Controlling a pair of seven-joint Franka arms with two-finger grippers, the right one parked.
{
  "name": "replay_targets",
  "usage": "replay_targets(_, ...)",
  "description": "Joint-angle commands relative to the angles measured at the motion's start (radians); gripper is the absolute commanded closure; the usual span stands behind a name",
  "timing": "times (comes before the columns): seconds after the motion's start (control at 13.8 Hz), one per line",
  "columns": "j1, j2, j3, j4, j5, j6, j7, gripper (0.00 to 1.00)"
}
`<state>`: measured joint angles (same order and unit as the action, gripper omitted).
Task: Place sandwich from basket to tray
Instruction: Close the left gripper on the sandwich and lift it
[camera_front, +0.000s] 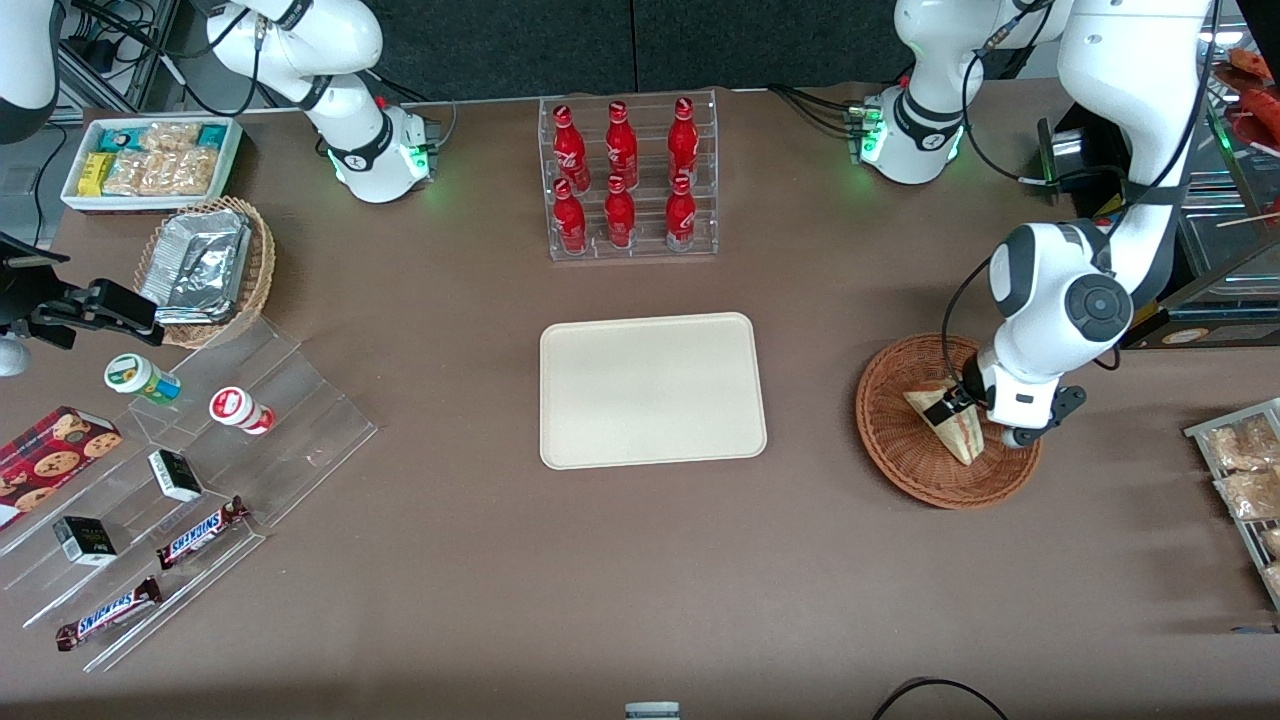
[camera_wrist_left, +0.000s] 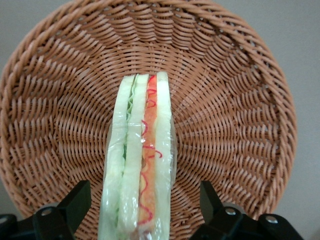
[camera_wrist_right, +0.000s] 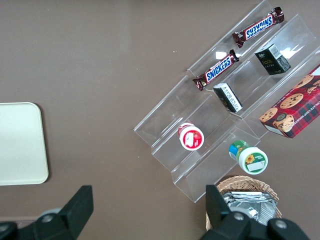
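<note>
The left arm's gripper (camera_front: 953, 406) is hanging low over the reddish-brown wicker basket (camera_front: 890, 455), its fingers spread wide. In the left wrist view the two dark fingers (camera_wrist_left: 75, 202) are straddling the sandwich (camera_wrist_left: 142, 150), with a gap showing between each finger and the bread, so nothing is being gripped.

The sandwich (camera_front: 950, 425) is lying inside the basket (camera_wrist_left: 240, 100) in clear film, its cut side facing up toward the wrist camera. Pale bread slices are alternating with green filling and a red-orange layer.

Taking the front view as a clock face centred on the cream-beige tray (camera_front: 652, 390), the basket is sitting at three o'clock, well apart from the tray, toward the working arm's end of the table. The tray is lying flat on the brown tabletop with nothing resting on it; two rounded corners of it (camera_wrist_right: 20, 145) are also showing in the right wrist view.

At twelve o'clock from the tray a clear rack (camera_front: 630, 180) is holding six red Coca-Cola bottles in two rows. At about eight o'clock, toward the parked arm's end, a clear stepped display (camera_front: 250, 430) is carrying two Snickers bars (camera_front: 200, 532), small dark boxes and two round lidded cups. At ten o'clock a lighter tan wicker basket (camera_front: 262, 260) is holding foil packs, and a white tub of snack packets (camera_front: 150, 160) is sitting at its twelve o'clock.
</note>
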<state>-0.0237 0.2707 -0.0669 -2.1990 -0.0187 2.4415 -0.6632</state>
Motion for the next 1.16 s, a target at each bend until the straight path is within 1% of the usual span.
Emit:
replay_targets(0.0, -0.009, 0.001, 0.002, -0.015, 0.008, 0.024, -0.019, 0.58)
replay_targets(0.07, -0.009, 0.001, 0.002, -0.016, 0.008, 0.024, -0.018, 0.81)
replay_targets(0.15, -0.009, -0.001, 0.002, -0.021, 0.011, 0.022, -0.015, 1.0)
replay_targets(0.22, -0.009, -0.004, 0.002, -0.028, 0.016, 0.021, -0.004, 1.0)
replay_targets(0.36, -0.007, -0.019, 0.001, -0.024, 0.092, -0.027, -0.001, 1.0)
replay_targets(0.51, -0.01, -0.027, -0.005, 0.013, 0.146, -0.102, -0.007, 1.0)
replay_targets(0.65, -0.024, -0.04, -0.007, 0.103, 0.152, -0.235, -0.007, 1.0)
replay_targets(0.87, -0.083, -0.039, -0.008, 0.241, 0.151, -0.416, -0.01, 1.0)
replay_targets(1.09, -0.163, -0.037, -0.016, 0.317, 0.137, -0.507, -0.016, 1.0)
